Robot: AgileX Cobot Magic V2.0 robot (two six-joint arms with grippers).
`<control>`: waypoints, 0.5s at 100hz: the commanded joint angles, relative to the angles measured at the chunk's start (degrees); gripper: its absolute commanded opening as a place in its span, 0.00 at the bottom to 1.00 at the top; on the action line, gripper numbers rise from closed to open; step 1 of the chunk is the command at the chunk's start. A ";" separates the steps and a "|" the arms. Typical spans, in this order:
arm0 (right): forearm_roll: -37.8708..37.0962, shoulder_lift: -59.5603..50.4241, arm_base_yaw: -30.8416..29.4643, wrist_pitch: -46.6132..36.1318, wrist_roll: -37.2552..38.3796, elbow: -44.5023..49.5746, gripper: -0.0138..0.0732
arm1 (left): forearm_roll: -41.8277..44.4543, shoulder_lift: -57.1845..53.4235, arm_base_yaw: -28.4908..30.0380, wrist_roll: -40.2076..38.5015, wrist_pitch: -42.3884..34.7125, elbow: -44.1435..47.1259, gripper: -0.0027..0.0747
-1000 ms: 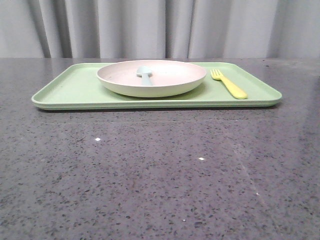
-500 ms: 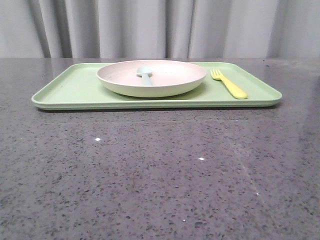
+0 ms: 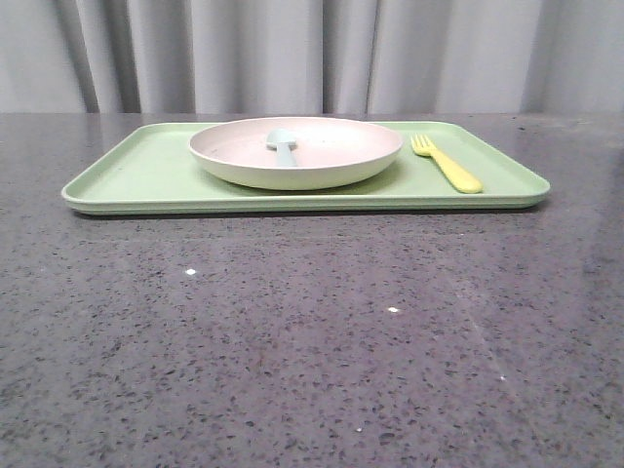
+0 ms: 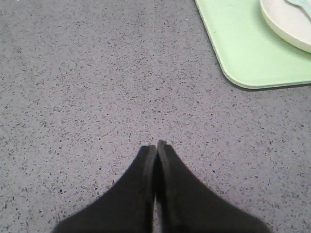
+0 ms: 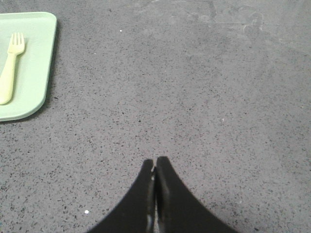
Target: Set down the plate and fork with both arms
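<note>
— Two grippers, and what are they doing?
— Left gripper (image 4: 156, 145) and right gripper (image 5: 155, 161): fingers pressed together, empty, over bare table (image 3: 312, 341).
— Plate (image 3: 295, 152)? Fork (image 3: 447, 164)?
— Both on the tray (image 3: 146, 175), fork beside the plate.

Light-green tray (image 3: 146, 175), cream-and-pink plate (image 3: 302, 171), yellow fork (image 3: 447, 166), pale blue-green spoon (image 3: 283, 146), grey speckled table (image 3: 312, 331).

On the tray (image 3: 136, 175), the plate (image 3: 322, 171) holds a spoon (image 3: 283, 146); the fork (image 3: 447, 164) lies right.
</note>
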 commanded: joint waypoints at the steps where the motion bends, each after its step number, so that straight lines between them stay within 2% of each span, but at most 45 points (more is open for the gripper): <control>1: -1.66 0.33 -0.31 -4.00 0.00 -1.37 0.02 | -0.61 0.32 0.03 -0.69 -3.99 -1.47 0.01; 26: -1.66 0.33 -0.31 -4.00 0.00 -1.37 0.02 | 0.12 0.32 0.03 -0.69 -5.26 -1.47 0.01; 50: -1.66 0.33 -0.31 -4.00 0.00 -1.37 0.02 | 2.06 -0.88 0.03 -0.69 -21.69 2.41 0.01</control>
